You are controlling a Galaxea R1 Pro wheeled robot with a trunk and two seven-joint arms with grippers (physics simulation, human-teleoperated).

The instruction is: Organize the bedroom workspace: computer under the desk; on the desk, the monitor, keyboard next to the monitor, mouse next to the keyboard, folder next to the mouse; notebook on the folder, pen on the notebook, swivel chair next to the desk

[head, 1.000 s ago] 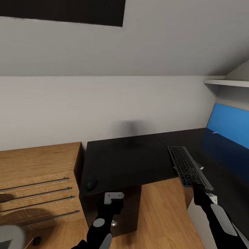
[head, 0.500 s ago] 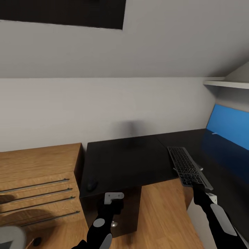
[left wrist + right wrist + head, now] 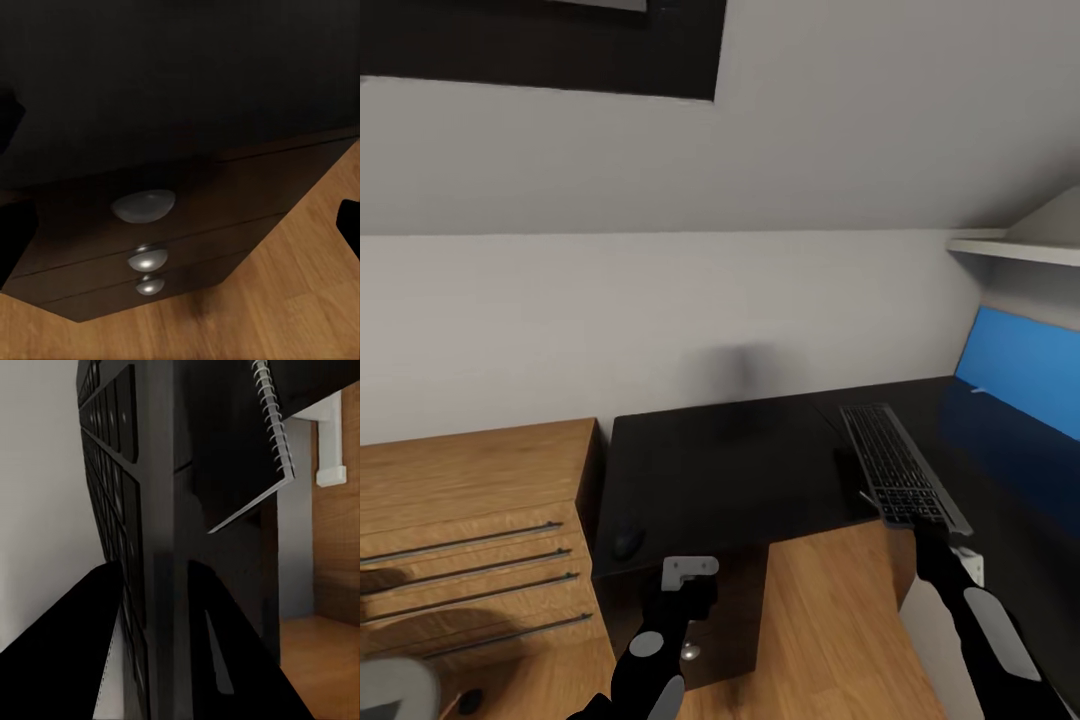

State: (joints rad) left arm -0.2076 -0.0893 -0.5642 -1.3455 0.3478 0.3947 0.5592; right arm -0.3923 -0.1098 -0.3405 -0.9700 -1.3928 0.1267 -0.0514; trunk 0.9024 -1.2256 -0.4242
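Observation:
The black keyboard [image 3: 897,465] hangs tilted over the right part of the black desk [image 3: 730,470], with my right gripper [image 3: 932,545] shut on its near end. In the right wrist view the keyboard [image 3: 150,532] is seen edge on between the dark fingers [image 3: 67,652], and a spiral-bound notebook [image 3: 259,442] lies behind it. A dark mouse [image 3: 626,543] rests on the desk's near left corner. My left gripper [image 3: 682,598] hovers low in front of the desk, open, facing the desk's drawers [image 3: 150,240] with round knobs.
A wooden dresser [image 3: 470,520] with long handles stands left of the desk. A blue panel [image 3: 1020,375] and a white shelf [image 3: 1015,245] are at the right. The grey edge of a chair [image 3: 390,690] shows at the lower left. Wood floor [image 3: 830,620] lies below.
The right gripper has carried the keyboard a little higher and farther over the desk. The camera has tilted slightly. The left arm has stayed put.

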